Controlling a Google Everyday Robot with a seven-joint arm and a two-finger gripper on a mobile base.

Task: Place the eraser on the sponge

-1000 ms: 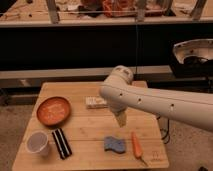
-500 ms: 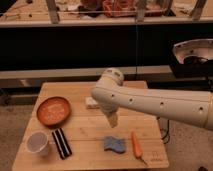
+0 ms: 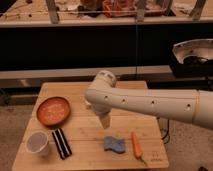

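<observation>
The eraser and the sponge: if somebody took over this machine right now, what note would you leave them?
Pincer: open and empty, hanging over the middle of the table, apart from both things.
Eraser: lying flat near the front left, beside the cup, not yet picked up.
Sponge: front centre, next to the carrot, nothing on it.
Done: nothing so far.
Left: grab the eraser, carry it to the sponge and set it on top.
</observation>
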